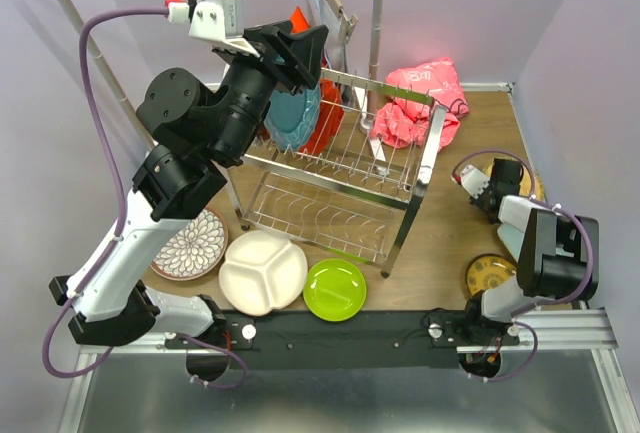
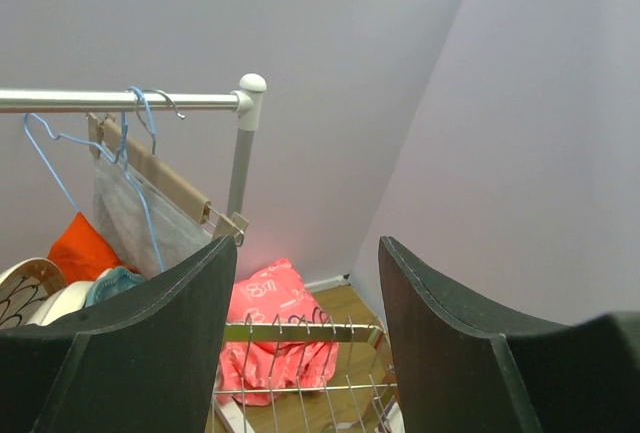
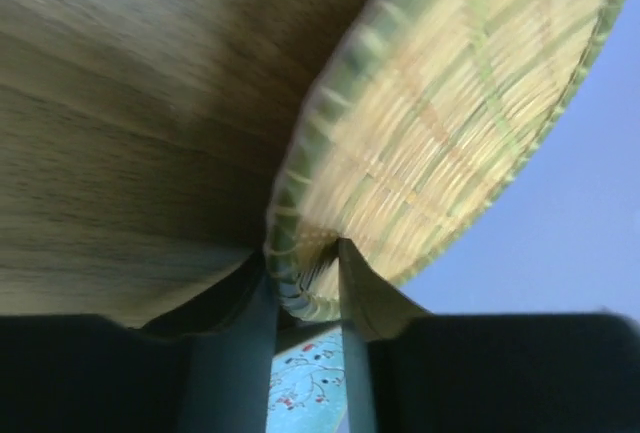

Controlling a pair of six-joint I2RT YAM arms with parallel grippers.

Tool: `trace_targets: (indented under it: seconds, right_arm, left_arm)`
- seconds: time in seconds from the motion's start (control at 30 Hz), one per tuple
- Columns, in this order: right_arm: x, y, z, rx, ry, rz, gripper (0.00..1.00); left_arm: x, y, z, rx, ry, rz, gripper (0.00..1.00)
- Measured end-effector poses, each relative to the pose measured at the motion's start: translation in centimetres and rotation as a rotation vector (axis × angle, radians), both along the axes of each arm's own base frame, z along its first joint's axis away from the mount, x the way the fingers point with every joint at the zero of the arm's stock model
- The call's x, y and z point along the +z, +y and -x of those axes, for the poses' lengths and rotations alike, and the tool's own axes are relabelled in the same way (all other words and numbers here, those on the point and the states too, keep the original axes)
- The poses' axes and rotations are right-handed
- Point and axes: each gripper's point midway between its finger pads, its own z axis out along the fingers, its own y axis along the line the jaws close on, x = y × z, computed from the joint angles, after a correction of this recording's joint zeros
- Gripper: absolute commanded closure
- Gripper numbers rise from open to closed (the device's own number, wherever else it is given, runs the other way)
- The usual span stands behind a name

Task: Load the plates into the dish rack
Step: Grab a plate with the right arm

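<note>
Above and behind the arms (top view). The dish rack (image 1: 350, 168) stands mid-table with its long axis running left to right. A teal plate (image 1: 293, 118) and an orange plate (image 1: 325, 128) stand on edge at its left end, and the slots to their right are free. The left gripper (image 1: 300, 53) hangs high over that left end. On the table (image 1: 440, 238), near the rack's near-left corner, lie a floral plate (image 1: 190, 245), a white divided plate (image 1: 262, 271) and a lime green plate (image 1: 335, 289). The right gripper (image 1: 487, 185) sits low at the far right, its jaws hidden from this view; a gold patterned plate (image 1: 488, 275) lies nearer the arm bases. The rack lies to the left of this gripper, and the right arm is the nearer to the free slots. The coming move is therefore judged a lift and a leftward carry, the plate turned on edge like those already racked.

Left wrist view. The left gripper (image 2: 307, 248) stands wide, with nothing between its fingers. Beyond it are the rack's top wires, a pink cloth (image 2: 275, 328) and the clothes rail (image 2: 120, 101).

Right wrist view. The right gripper (image 3: 300, 288) stands narrow, one finger on each side of the green-edged rim of a yellow woven-pattern plate (image 3: 450, 103), and both appear to touch it. Whether the plate is off the wood cannot be told. A pale aqua plate (image 3: 305, 383) shows between the fingers.

Writing. None is legible; the print on the cloth is too small to read.
</note>
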Motion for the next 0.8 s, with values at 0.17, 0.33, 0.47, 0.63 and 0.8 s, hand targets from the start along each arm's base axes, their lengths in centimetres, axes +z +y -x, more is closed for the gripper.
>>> trace_targets:
  seconds: [0.17,0.33,0.47,0.63,0.8]
  right_arm:
    - [1.9,0.1,-0.9,0.015,-0.071,0.012,0.85]
    - [3.2,0.2,-1.5,0.018,-0.121,0.001,0.92]
    - [4.5,0.7,-2.2,0.024,-0.161,-0.029,0.99]
    - [8.3,1.4,-3.9,-0.007,-0.281,-0.103,0.99]
    - [14.7,2.4,-6.0,-0.061,-0.477,-0.221,0.99]
  left_arm:
    - [-0.1,0.1,-0.1,0.001,0.001,-0.001,0.32]
    - [-0.1,0.1,-0.2,-0.002,-0.004,-0.003,0.32]
    - [0.0,0.2,-0.2,-0.004,-0.008,-0.002,0.32]
    - [0.2,0.2,-0.3,-0.008,-0.015,0.001,0.32]
    - [0.9,0.2,0.0,-0.029,-0.032,0.023,0.32]
